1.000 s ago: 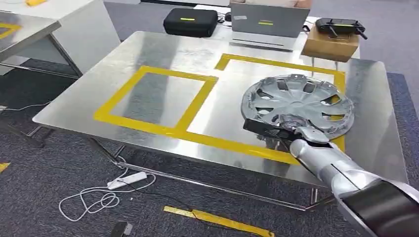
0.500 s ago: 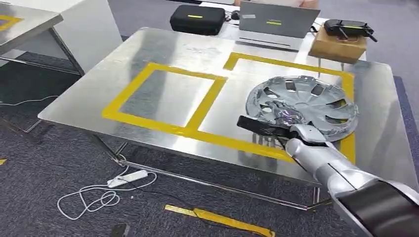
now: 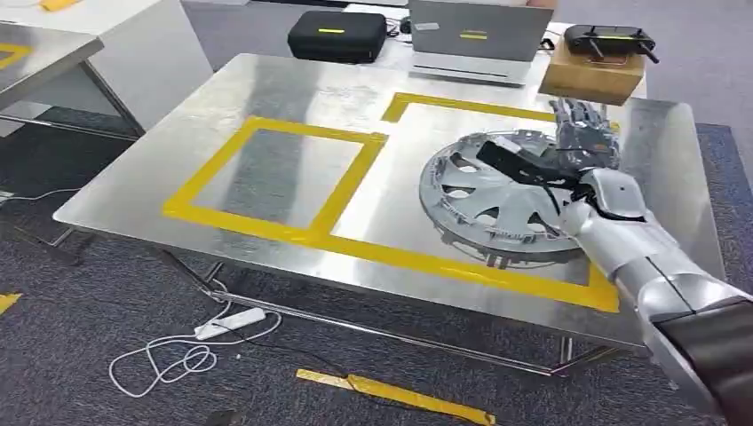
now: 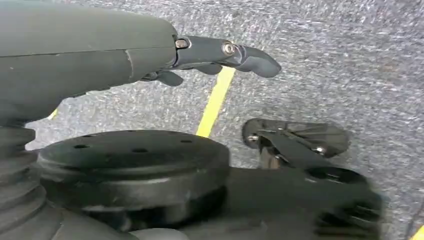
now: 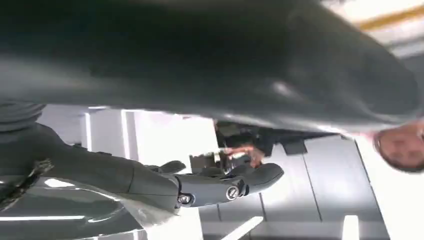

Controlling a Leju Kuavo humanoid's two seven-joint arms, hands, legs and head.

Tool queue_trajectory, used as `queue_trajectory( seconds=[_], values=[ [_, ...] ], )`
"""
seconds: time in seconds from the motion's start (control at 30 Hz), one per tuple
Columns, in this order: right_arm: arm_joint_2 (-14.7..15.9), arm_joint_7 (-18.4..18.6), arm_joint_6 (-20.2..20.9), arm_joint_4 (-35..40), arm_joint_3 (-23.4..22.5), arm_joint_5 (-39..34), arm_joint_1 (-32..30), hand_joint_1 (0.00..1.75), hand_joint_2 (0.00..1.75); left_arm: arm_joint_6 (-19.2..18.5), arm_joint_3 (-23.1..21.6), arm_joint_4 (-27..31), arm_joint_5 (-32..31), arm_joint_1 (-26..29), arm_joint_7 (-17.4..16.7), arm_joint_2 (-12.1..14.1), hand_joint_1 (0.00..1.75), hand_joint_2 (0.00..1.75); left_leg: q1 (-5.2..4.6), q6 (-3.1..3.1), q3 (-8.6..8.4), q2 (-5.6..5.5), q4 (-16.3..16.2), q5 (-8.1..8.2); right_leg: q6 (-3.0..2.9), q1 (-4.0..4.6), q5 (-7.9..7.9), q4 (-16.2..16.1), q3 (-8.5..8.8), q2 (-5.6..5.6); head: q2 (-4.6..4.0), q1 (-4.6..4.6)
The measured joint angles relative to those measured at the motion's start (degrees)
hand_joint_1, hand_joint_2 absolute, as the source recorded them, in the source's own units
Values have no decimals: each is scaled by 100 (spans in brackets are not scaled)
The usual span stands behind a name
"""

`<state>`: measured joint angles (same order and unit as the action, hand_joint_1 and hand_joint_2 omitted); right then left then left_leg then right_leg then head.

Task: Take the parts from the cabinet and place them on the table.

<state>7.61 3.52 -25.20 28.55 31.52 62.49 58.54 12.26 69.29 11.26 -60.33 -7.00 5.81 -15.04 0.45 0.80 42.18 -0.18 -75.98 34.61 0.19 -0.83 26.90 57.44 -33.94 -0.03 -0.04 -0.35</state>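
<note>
Part: silver hubcap (image 3: 497, 200) lies on the steel worktop (image 3: 266, 80), inside the right-hand yellow tape box (image 3: 462, 106); its near rim sits close to that box's front tape line.
Right robot hand (image 3: 568, 151): over the far right side of the hubcap, fingers (image 3: 577, 115) spread and pointing away from the robot, black wrist camera mount stretched across the cap's top. Whether it grips the rim or just rests there: can't tell.
Left robot hand (image 4: 220, 52): hangs over grey carpet w/ a yellow floor line (image 4: 215, 102); fingers apart, holding nothing.
Left tape box (image 3: 266, 173): bare steel inside.
Containers: black zip case (image 3: 337, 35) at the worktop's far edge, shut, contents hidden. Brown cardboard box (image 3: 590, 80) at the far right corner, a black controller (image 3: 613, 40) on top.
Also at the back: grey laptop (image 3: 475, 40), lid up.
Floor: white cable and power strip (image 3: 226, 324) under the worktop's front edge.
Hidden/unclear: hubcap's right part is covered by the right arm. Right wrist view is blurred; a dark curved surface takes up its upper part, a person's face partly cut off at the edge.
</note>
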Motion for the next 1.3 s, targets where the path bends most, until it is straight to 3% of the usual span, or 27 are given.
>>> queue_trajectory(
  seconds=[0.03, 0.07, 0.17, 0.2, 0.27, 0.33, 0.37, 0.43, 0.47, 0.5, 0.53, 0.57, 0.6, 0.67, 0.7, 0.73, 0.8, 0.87, 0.93, 0.97, 1.03, 1.07, 1.1, 1.17, 1.2, 1.23, 1.3],
  values=[
    [37, 2, 4, 68, -28, 24, 2, 0, 0, 4, 0, 0, -11, -3, -7, 0, 0, 175, 0, -12, 49, 0, -95, -35, -1, 11, 1, 1, 7, 5, 0, 2],
    [66, 20, 4, 135, -37, 33, 1, 0, 0, 9, -2, 0, -22, -12, -15, 0, 0, 175, -2, -32, -20, 0, 51, -189, -6, 21, 5, 6, 11, 10, 0, 2],
    [122, 44, -24, 312, -94, 63, 12, 0, 0, 28, -2, 0, -30, -20, -50, 4, 0, 175, -49, -181, -645, -1, 1446, -928, -2, 48, 15, 9, 32, 22, 0, 2],
    [138, 24, -99, 350, -129, 13, 14, 0, 0, 31, -2, 0, -35, -25, -57, 15, 0, 175, -69, -229, -733, 9, 1575, -850, 15, 79, 21, 12, 13, 21, 0, 13],
    [219, -156, -431, 680, -317, -346, -96, 0, 0, -31, -2, 0, -41, -31, -57, 15, 0, 175, -80, -230, -726, -6, 1701, -827, 80, 67, -7, 13, -37, 3, 0, 18],
    [256, -365, -689, 1256, -577, -718, -293, 0, 0, -245, 2, 0, -70, -22, -68, 26, 0, 175, -62, -261, -746, -13, 1764, -851, 134, 79, -7, -13, -20, -10, 0, 11],
    [275, -483, -814, 1671, -739, -875, -458, 0, 0, -517, 4, 0, 14, -22, 110, 24, 0, 175, -26, -282, -781, 0, 1819, -881, 158, 60, 67, 37, -81, -2, 0, 13],
    [275, -859, -1068, 2648, -1037, -1202, -944, 0, 0, -1607, 17, 0, 255, -21, 1126, 42, 0, 175, -14, -314, -789, -11, 1829, -887, 202, 55, 431, 644, -331, -1, 0, 30],
    [275, -1070, -1091, 3153, -1150, -1435, -1298, 0, 0, -1931, 31, 0, 317, -17, 1444, 42, 0, 175, -10, -319, -797, -30, 1829, -883, 222, 47, 642, 1142, -556, -1, 0, 37],
    [271, -1275, -1082, 3648, -1219, -1705, -1652, 0, 0, -1972, 46, 0, 369, -12, 1580, 39, 0, 175, -9, -323, -798, -44, 1828, -878, 239, 40, 785, 1553, -763, -2, 0, 39],
    [267, -1474, -1080, 4175, -1252, -2015, -2028, 0, 0, -1889, 91, 0, 437, 3, 1591, 31, 0, 175, -8, -323, -800, -55, 1825, -873, 250, 26, 804, 1756, -888, -3, 0, 42],
    [262, -1660, -1084, 4712, -1292, -2325, -2388, 0, 0, -1798, 129, 0, 488, 33, 1591, 33, 0, 175, -8, -318, -804, -61, 1824, -866, 256, 14, 679, 1655, -863, -4, 0, 35],
    [236, -1870, -1091, 5234, -1324, -2631, -2703, 0, 0, -1698, 162, 0, 538, 54, 1558, 37, 0, 175, -8, -302, -809, -67, 1819, -854, 258, 2, 451, 1296, -702, -6, 0, 33],
    [161, -2329, -1091, 6181, -1355, -3293, -3268, 0, 0, -1470, 249, 0, 610, 64, 1466, 42, 0, 175, -6, -246, -842, -73, 1804, -814, 267, -24, -26, 235, -152, -26, 0, 35],
    [113, -2574, -1100, 6591, -1351, -3612, -3543, 0, 0, -1346, 293, 0, 652, 62, 1425, 42, 0, 175, -37, -208, -841, -81, 1795, -790, 269, -4, 89, 29, -5, -31, 0, 44],
    [42, -2773, -1111, 6954, -1335, -3815, -3823, 0, 0, -1231, 328, 0, 693, 59, 1362, 37, 0, 175, -48, -181, -832, -91, 1770, -780, 194, 9, 65, -12, 37, -2, 0, 39],
    [-68, -3245, -1150, 7615, -1298, -4139, -4405, 0, 0, -1002, 434, 0, 756, 67, 1246, 35, 0, 175, -35, -144, -856, -89, 1795, -784, 134, 31, 83, 14, 35, -5, 0, 42],
    [-173, -3601, -1150, 8177, -1194, -4303, -4910, 0, 0, -666, 515, 0, 809, 62, 1141, 31, 0, 175, -21, -70, -873, -79, 1750, -699, 50, -9, 63, -24, 77, -19, 0, 43],
    [-210, -3842, -1180, 8626, -1065, -4374, -5351, 0, 0, -141, 581, 0, 815, 62, 1048, 9, 0, 175, -19, -20, -674, -31, 1225, -315, -25, -6, 91, -24, 99, -34, 0, 20],
    [-230, -3900, -1215, 8791, -987, -4378, -5588, 0, 0, 115, 608, 0, 811, 67, 983, 2, 0, 175, -12, -3, -442, -21, 672, -34, -41, 4, 98, -23, 101, -35, 0, 15],
    [-245, -3952, -1253, 9047, -870, -4378, -5901, 0, 0, 361, 669, 0, 809, 85, 925, -9, 0, 175, -12, -1, -162, -21, 5, 193, -46, 19, 101, -20, 99, -30, 0, 13],
    [-245, -3974, -1266, 9139, -839, -4374, -6005, 0, 0, 422, 689, 0, 798, 89, 892, -13, 0, 175, -13, -15, -191, -21, 33, 114, -46, 29, 101, -19, 105, -20, 0, 20],
    [-247, -4009, -1277, 9243, -808, -4354, -6103, 0, 0, 540, 697, 0, 765, 85, 839, -24, 0, 175, -15, -42, -329, -21, 304, -81, -46, 39, 102, -18, 110, -13, 0, 18],
    [-258, -4070, -1305, 9407, -734, -4339, -6252, 0, 0, 792, 697, 0, 682, 74, 714, -46, 0, 175, -32, -128, -850, -22, 1302, -558, -45, 65, 102, -18, 138, 2, 0, 20],
    [-262, -4111, -1323, 9486, -686, -4339, -6330, 0, 0, 958, 695, 0, 621, 66, 601, -48, 0, 175, -56, -188, -1050, -23, 1705, -599, -38, 73, 106, -18, 141, 3, 0, 24],
    [-265, -4146, -1344, 9560, -640, -4345, -6414, 0, 0, 1107, 695, 0, 575, 54, 516, -70, 0, 175, -57, -183, -1085, -16, 1797, -575, -6, 106, 116, 8, 118, 10, 0, 26],
    [-265, -4181, -1406, 9658, -548, -4358, -6555, 0, 0, 1248, 695, 0, 571, 56, 466, -94, 0, 175, -83, -197, -1063, -19, 1781, -579, 54, 76, 101, -2, 112, -1, 0, 24]
  ],
)
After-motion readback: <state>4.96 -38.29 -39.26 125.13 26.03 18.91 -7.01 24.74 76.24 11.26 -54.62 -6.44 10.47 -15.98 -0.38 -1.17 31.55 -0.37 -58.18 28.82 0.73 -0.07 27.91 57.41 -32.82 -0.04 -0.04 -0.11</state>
